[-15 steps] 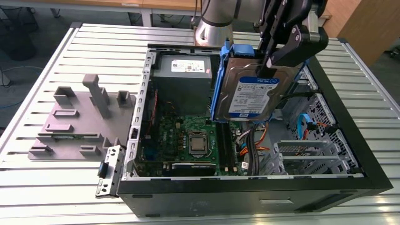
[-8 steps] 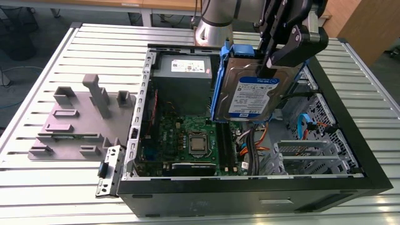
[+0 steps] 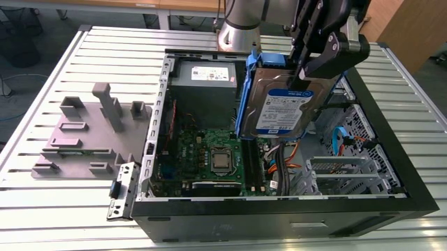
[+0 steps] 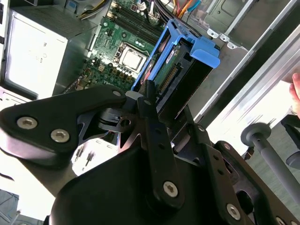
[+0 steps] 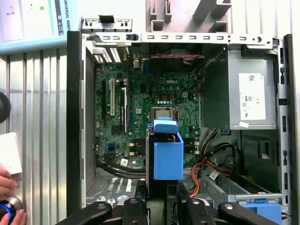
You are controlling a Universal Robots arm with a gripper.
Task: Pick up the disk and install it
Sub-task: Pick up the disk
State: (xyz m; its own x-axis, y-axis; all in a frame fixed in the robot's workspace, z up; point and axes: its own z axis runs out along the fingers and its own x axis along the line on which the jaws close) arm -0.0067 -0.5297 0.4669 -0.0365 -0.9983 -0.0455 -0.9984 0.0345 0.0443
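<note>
Slatted metal table (image 3: 56, 209), open computer case (image 3: 279, 225), disk (image 3: 283, 107) gripped above.

You don't get the whole arm (image 3: 241, 21) in the exterior view: the picture's top edge cuts it off above the gripper (image 3: 305, 78). The disk (image 3: 283, 107), clamped and raised over the case (image 3: 279, 225), screens part of the motherboard (image 3: 202, 151) and whatever lies behind it, and its blue rail covers a corner of the power-supply box (image 3: 209, 78). In the second wrist view the gripper's black body blocks the disk's near end, and the box's face glares white — no detail to tell. In the first wrist view the disk's gripped end is hidden behind the gripper, and a blue bracket (image 5: 260, 208) and a hand (image 5: 7, 185) are both cut by the picture's edge.
</note>
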